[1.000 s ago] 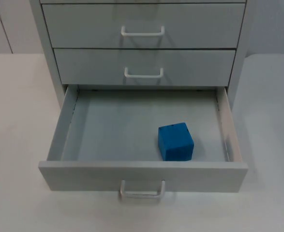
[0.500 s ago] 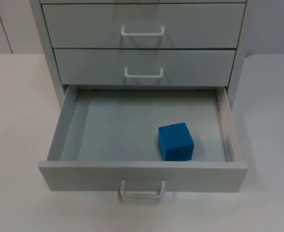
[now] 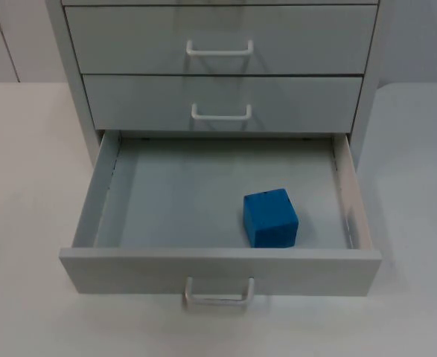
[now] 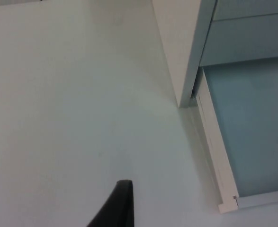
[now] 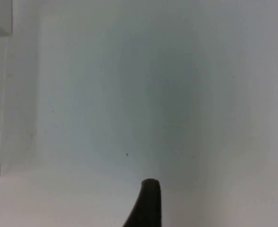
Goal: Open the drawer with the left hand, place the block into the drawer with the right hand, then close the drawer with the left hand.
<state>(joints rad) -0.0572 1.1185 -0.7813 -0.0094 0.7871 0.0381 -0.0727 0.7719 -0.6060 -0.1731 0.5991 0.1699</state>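
The bottom drawer (image 3: 219, 223) of the grey cabinet (image 3: 222, 67) stands pulled out over the white desk (image 3: 24, 186). A blue block (image 3: 270, 218) sits on the drawer floor, toward the right side and near the front panel, apart from both side walls. It is the one thing in the drawer. The drawer's white handle (image 3: 219, 291) hangs on the front panel. The two drawers above, the middle drawer (image 3: 222, 103) and the upper drawer (image 3: 219, 39), are shut, each with its own white handle.

The left end effector (image 4: 122, 205) hangs over bare desk just beside the cabinet's left side and the open drawer's left wall. The right end effector (image 5: 147, 201) hangs over bare desk to the right of the cabinet. One black fingertip of each shows, and I cannot tell whether either is spread or pressed together.
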